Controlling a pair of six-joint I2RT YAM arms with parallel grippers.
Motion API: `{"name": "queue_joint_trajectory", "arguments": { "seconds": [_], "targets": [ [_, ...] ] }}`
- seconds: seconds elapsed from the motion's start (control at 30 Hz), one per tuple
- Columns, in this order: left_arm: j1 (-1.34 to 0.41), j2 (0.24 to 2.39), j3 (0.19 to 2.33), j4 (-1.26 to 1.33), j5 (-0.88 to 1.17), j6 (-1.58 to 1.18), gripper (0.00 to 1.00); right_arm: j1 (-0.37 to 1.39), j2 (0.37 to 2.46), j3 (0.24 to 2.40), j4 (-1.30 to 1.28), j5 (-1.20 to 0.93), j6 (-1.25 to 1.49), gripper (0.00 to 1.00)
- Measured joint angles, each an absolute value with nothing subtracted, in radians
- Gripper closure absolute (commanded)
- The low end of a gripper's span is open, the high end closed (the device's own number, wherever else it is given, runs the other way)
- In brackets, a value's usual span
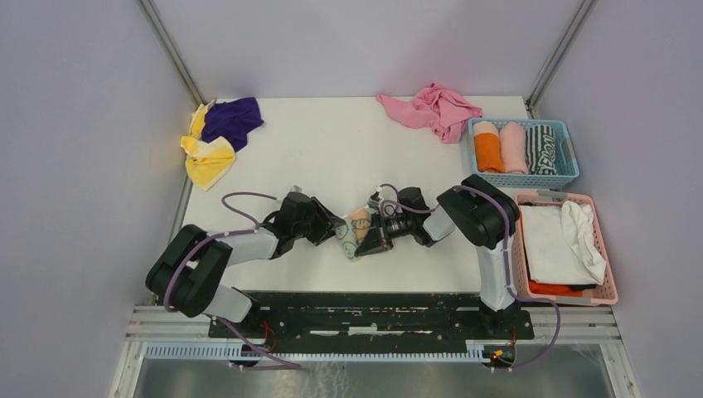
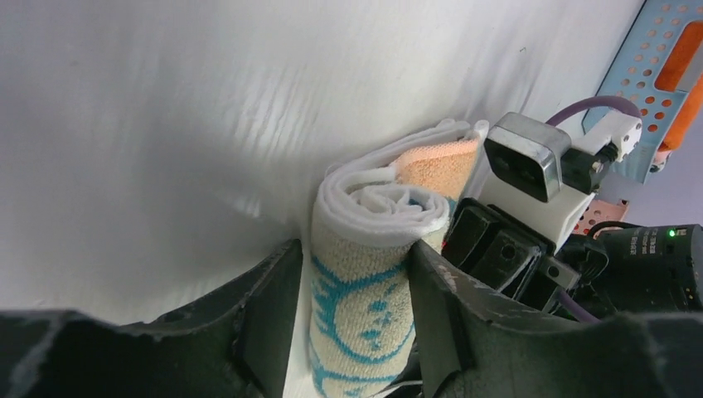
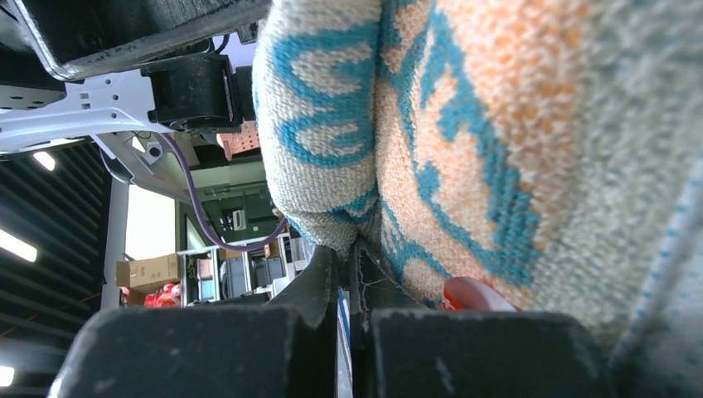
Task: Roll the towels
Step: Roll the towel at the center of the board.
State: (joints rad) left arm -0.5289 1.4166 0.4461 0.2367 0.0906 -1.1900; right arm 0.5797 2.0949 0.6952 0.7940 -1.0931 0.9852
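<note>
A rolled cream towel with a blue and orange pattern (image 1: 358,229) lies near the front middle of the table (image 1: 332,157), between my two grippers. My left gripper (image 1: 336,230) is open. In the left wrist view its fingers (image 2: 265,315) straddle the roll (image 2: 369,282). The right finger touches the roll and a thin gap shows at the left finger. My right gripper (image 1: 370,237) comes from the other side. In the right wrist view it (image 3: 352,257) is shut on a thin edge of the towel (image 3: 464,124), which fills much of the right side of the view.
A pink towel (image 1: 435,108) lies at the back, and purple (image 1: 234,120) and yellow (image 1: 207,157) towels at the back left. A blue basket (image 1: 522,122) of rolled towels and a pink basket (image 1: 611,292) of folded towels stand at the right.
</note>
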Motion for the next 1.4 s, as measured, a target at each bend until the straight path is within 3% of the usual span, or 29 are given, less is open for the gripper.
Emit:
{"name": "queue_joint_trajectory", "arguments": {
  "seconds": [0.33,0.6,0.7,0.77,1.1,1.4],
  "targets": [
    [-0.544,1.616,0.544,0.344,0.176,-1.202,0.60,0.567,1.939,0.714,0.437,-0.981,0.791,0.66],
    [-0.559,1.581,0.506,0.351,0.125,-1.251,0.62,0.640,1.582,0.760,-0.071,-0.560,0.521,0.52],
    [-0.566,1.557,0.501,0.317,0.097,-1.262,0.62,0.749,1.464,0.809,-0.197,-0.330,0.440,0.49],
    [-0.571,1.546,0.501,0.298,0.081,-1.272,0.62,0.836,1.420,0.838,-0.236,-0.200,0.394,0.42],
    [-0.587,1.503,0.493,0.233,0.036,-1.302,0.62,1.170,1.539,0.961,-0.280,0.262,0.202,0.41],
    [-0.591,1.483,0.488,0.207,0.023,-1.303,0.62,1.230,1.752,1.030,-0.282,0.411,0.123,0.40]
  ]
}}
